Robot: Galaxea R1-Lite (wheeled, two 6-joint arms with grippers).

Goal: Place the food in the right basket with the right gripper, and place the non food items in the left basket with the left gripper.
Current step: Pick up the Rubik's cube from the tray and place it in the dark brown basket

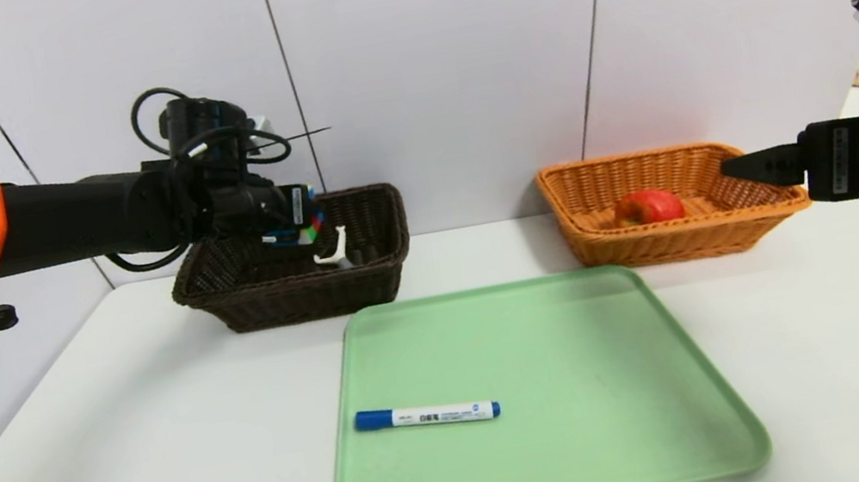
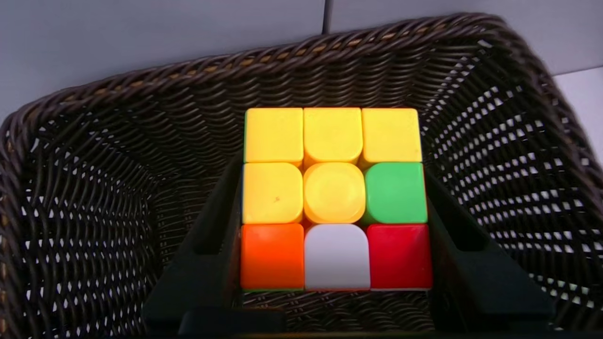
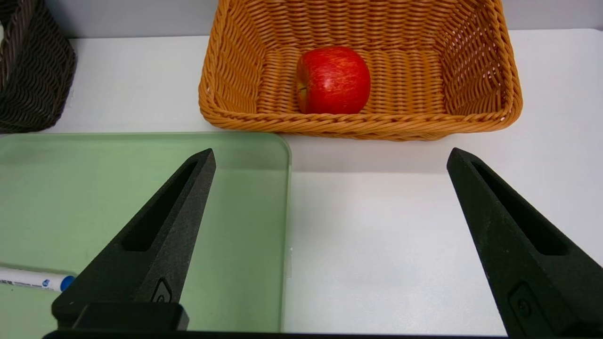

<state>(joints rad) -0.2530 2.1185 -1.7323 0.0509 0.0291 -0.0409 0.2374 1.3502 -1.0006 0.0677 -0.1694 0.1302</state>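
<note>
White table [image 1: 127, 466] | left claw [image 2: 332, 197] grips cube [image 2: 334, 197] inside dark basket [image 2: 94, 188] rim | right claw [image 3: 330, 160] wide — parked

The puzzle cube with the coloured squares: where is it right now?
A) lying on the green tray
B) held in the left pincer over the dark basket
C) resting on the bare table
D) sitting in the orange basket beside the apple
B: the left pincer clamps the puzzle cube from both sides above the dark basket.
</note>
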